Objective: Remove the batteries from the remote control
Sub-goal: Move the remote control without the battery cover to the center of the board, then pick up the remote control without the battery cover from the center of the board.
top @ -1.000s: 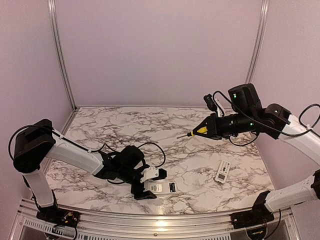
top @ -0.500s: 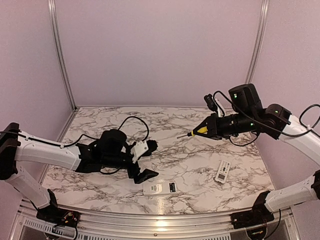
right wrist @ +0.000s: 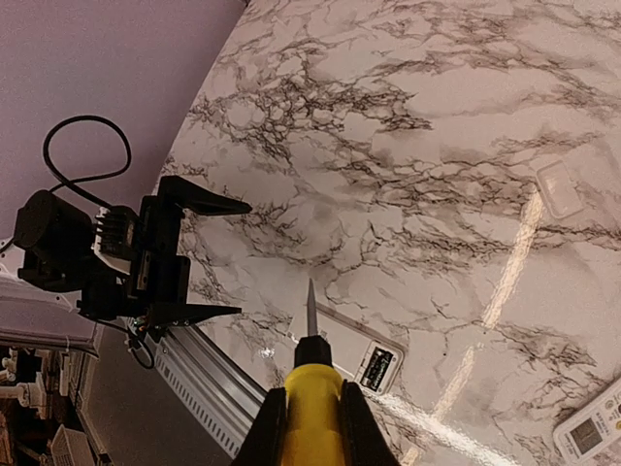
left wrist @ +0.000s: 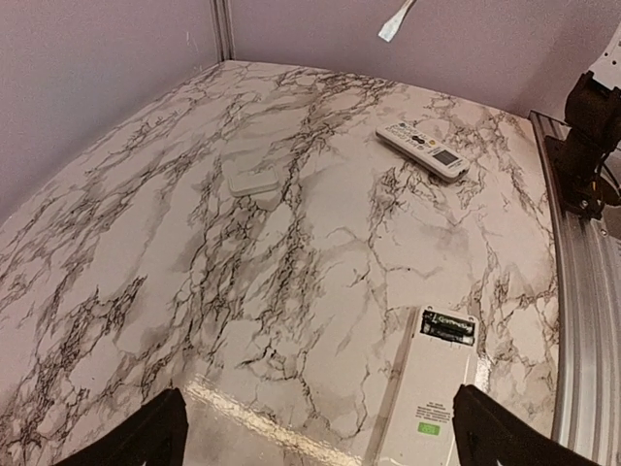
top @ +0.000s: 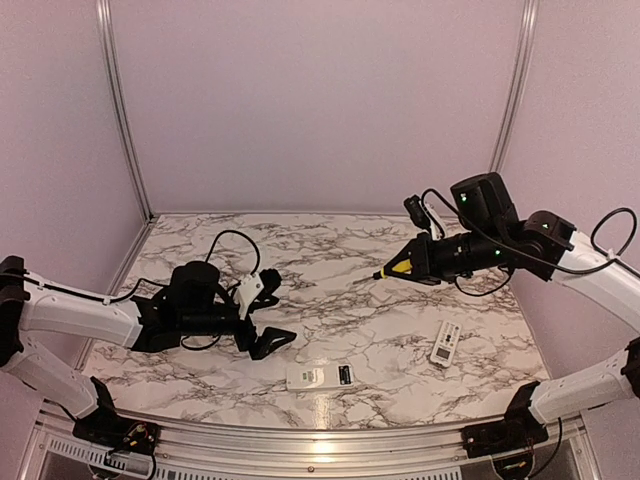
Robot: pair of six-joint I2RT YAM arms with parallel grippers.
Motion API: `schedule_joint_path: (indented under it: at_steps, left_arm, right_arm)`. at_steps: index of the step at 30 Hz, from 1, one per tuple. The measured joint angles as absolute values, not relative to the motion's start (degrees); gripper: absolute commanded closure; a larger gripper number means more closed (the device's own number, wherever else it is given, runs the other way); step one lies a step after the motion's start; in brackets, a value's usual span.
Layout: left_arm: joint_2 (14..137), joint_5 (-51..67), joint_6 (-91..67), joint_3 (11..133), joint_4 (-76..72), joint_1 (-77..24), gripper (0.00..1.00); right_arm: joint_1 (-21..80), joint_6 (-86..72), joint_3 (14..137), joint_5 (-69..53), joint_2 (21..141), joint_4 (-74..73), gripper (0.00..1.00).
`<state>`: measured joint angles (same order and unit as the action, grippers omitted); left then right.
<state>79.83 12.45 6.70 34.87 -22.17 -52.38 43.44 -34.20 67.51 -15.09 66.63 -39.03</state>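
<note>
Got batteries [left wrist: 448, 328] seated side by side in the open bay of the remote [top: 320, 376], lying back-up on the tabletop [top: 350, 310] near the front edge. Left end effector [top: 268, 312]: spread fully wide, nothing held, off to the left of the remote, not touching it. Right end effector [top: 420, 262]: clamped on yellow-handled screwdriver [right wrist: 312, 388], raised over the tabletop, tip pointing left. Second remote [top: 445, 343] face-up at right; small grey cover plate [left wrist: 250, 182] lying apart.
</note>
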Motion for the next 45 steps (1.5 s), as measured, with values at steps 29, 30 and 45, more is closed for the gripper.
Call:
schedule_joint_path:
  at_steps: [29,30,45]
  left_arm:
    - [104.2,32.5,22.7,31.9,-41.0,-51.0,0.09]
    - [104.7,32.4,23.3,32.2,-40.9,-51.5,0.09]
    - [107.2,30.6,24.8,33.9,-39.2,-55.5,0.11]
  right_arm:
    - [43.4,-32.9,69.6,-15.4,71.0,-41.3,1.00]
    - [43.4,-32.9,69.6,-15.4,71.2,-41.3,1.00]
    - [43.4,-32.7,70.6,-16.0,73.6,-41.3,1.00]
